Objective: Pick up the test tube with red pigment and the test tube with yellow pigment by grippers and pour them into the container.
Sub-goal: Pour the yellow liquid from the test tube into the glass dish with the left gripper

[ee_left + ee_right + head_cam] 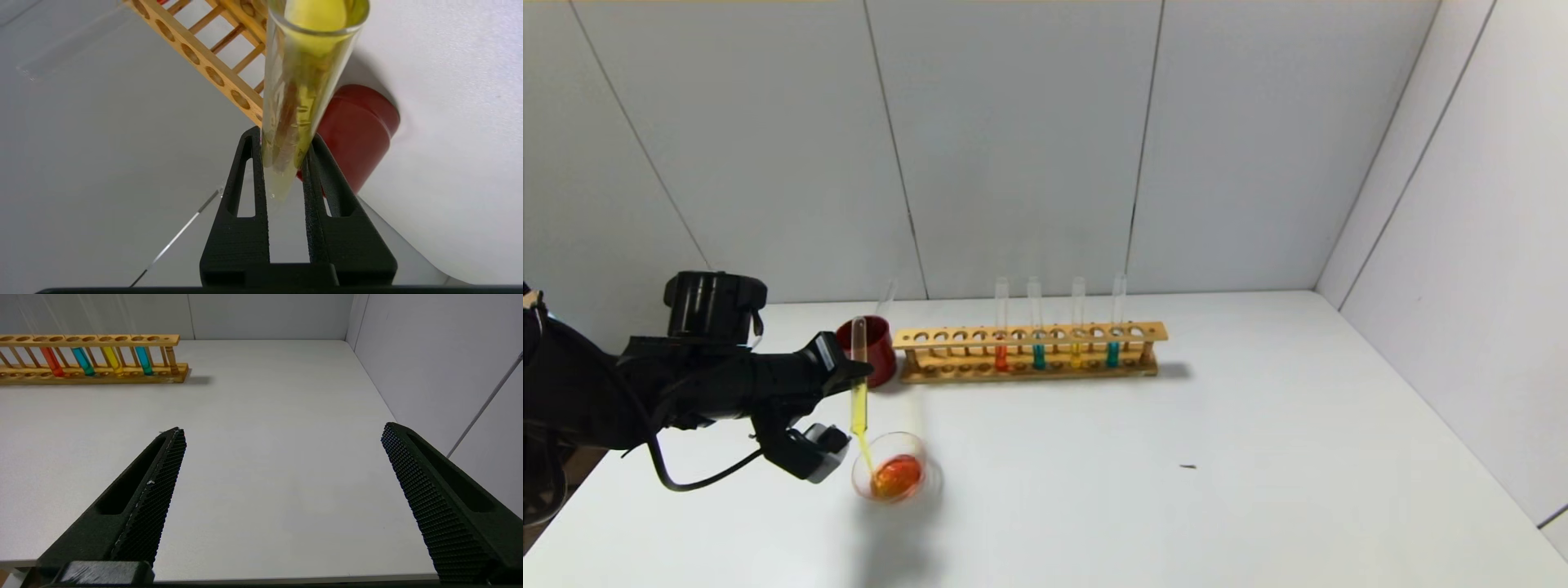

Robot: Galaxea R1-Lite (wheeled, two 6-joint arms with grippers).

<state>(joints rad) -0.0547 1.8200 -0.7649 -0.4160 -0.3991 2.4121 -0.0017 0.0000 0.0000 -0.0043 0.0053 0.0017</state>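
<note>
Yellow pigment streaming into the glass dish near the tabletop's left front.

The container (897, 478), already holding orange-red liquid, sits beneath the inverted test tube with yellow pigment (858, 384), clamped by the left tool (856, 369). Behind stand a dark red cup (872, 346) and wooden rack (1029, 353). The right tool (282, 469) gapes wide.

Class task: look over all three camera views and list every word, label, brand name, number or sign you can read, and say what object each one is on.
There is no readable text in any view.
The long wooden test tube rack is bare wood with plain holes.
The opaque dark red cup is unmarked.
The slim clear glass tube with yellow liquid shows no scale or label.
The small round clear glass dish is unmarked.
The black left gripper and black right gripper carry no marking.
</note>
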